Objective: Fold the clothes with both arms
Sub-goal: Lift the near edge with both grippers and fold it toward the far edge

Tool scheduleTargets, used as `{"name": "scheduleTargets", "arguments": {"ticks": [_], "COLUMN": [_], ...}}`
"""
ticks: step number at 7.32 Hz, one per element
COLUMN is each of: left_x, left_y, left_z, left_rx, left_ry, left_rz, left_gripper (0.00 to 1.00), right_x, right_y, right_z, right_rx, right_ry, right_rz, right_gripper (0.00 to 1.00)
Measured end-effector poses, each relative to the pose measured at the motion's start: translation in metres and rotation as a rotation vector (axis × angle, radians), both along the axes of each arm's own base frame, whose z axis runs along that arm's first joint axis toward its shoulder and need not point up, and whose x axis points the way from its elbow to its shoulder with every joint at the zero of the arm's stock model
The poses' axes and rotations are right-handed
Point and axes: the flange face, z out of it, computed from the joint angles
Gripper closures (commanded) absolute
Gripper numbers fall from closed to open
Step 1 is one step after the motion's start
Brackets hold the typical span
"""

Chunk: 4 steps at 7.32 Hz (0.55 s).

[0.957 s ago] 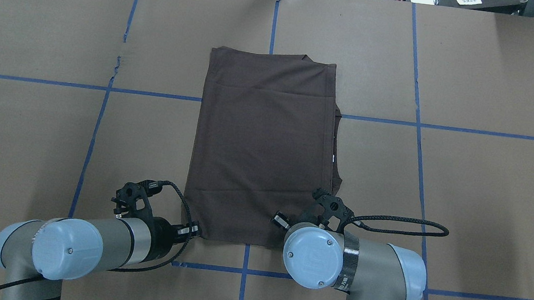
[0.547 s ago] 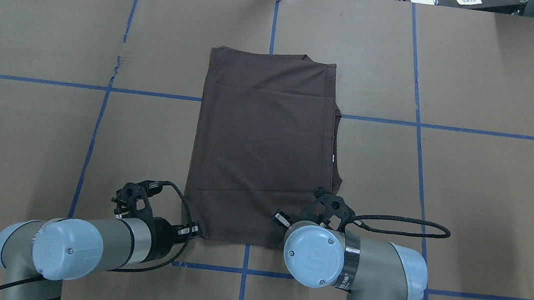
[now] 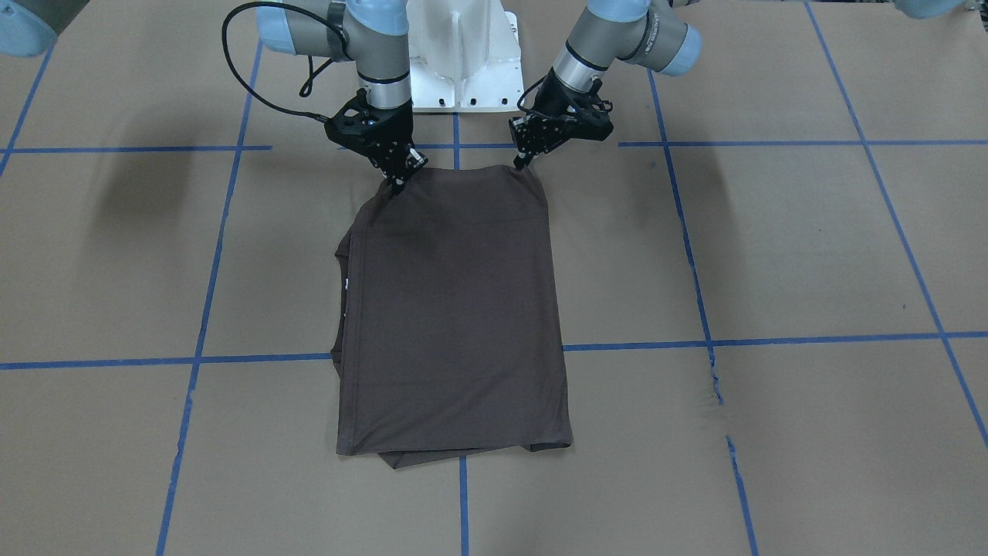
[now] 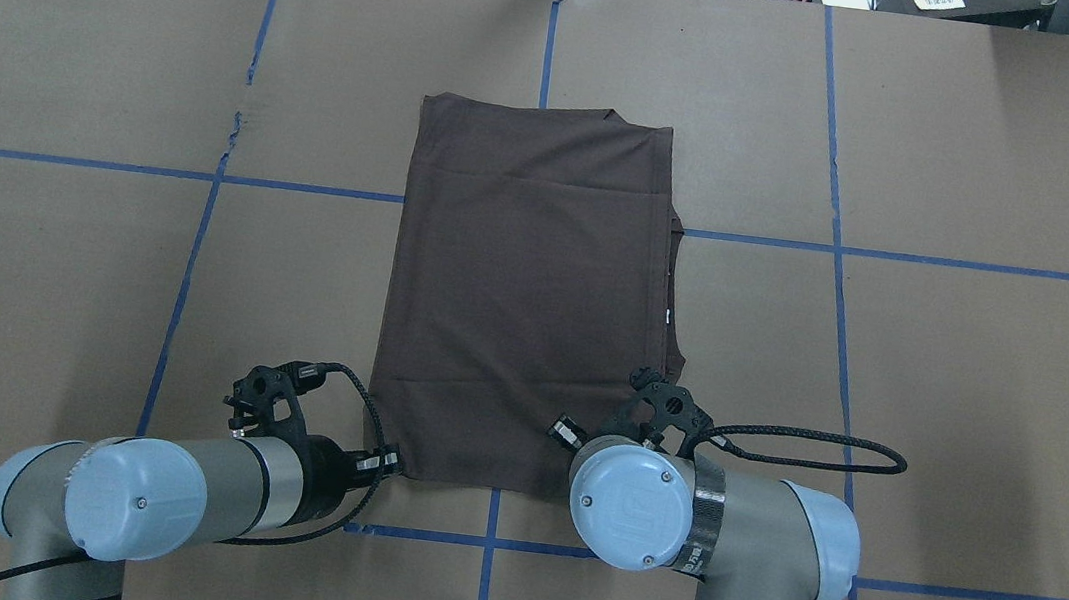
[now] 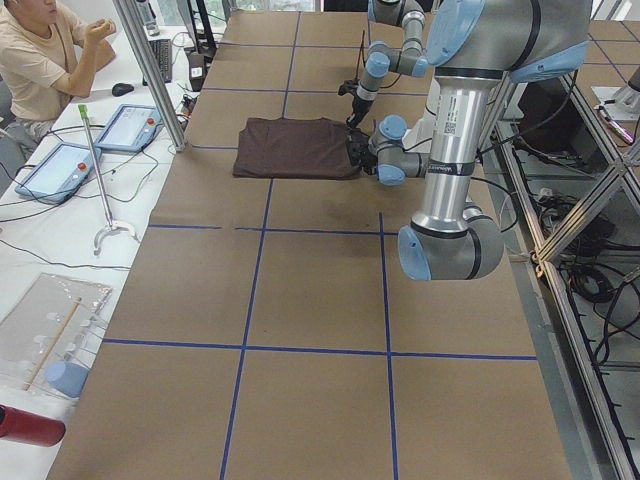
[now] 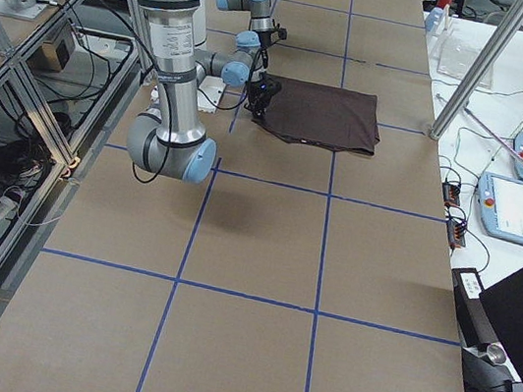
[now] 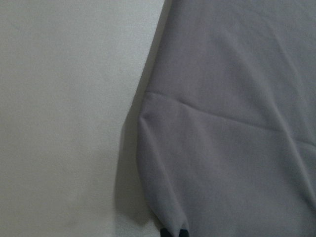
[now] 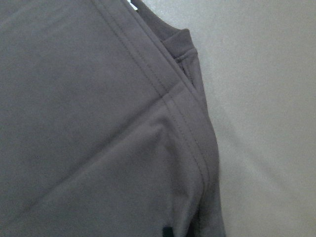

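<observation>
Jaws of both grippers closed on cloth: one T-shirt (image 3: pixel 455 309), dark brown, folded, at table centre.
Left gripper (image 3: pixel 522 161) is pinched tight on the shirt's corner at 7 o'clock in the overhead view; right gripper (image 3: pixel 397 182) is pinched likewise on the corner at 5 o'clock. Both corners are drawn slightly up off the paper-covered table (image 3: pixel 772 247) — the left wrist view shows cloth gathered into the fingertips (image 7: pixel 175 232), with shadow beneath. The rest lies flat as a tall rectangle. Under-layers and a small white tag (image 4: pixel 667 312) project along the 3 o'clock edge, overhead.
</observation>
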Motion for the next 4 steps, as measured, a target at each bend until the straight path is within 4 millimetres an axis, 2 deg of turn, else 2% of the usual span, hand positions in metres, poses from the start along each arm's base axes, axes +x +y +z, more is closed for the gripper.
{"name": "scheduleTargets", "arguments": {"ticks": [1,2,4], "left_x": [-0.01,-0.029,-0.09], "left_y": [0.0,0.003,0.017], "left_z": [-0.011,-0.034,-0.098], "left_rx": [0.004,0.001,-0.009], "left_ry": [0.009,0.013,0.005], "left_rz": [0.007,0.023,0.043], "left_gripper": [1.0,1.0,1.0], "right_x": [0.012,0.031,0.078], "right_y": [0.001,0.005,0.032], "right_z": [-0.013,-0.028,-0.065], "right_rx": [0.006,0.014,0.017], "right_ry": [-0.029,-0.07,-0.145], "right_rz": [0.002,0.002,-0.024], "right_gripper": [1.0,1.0,1.0]}}
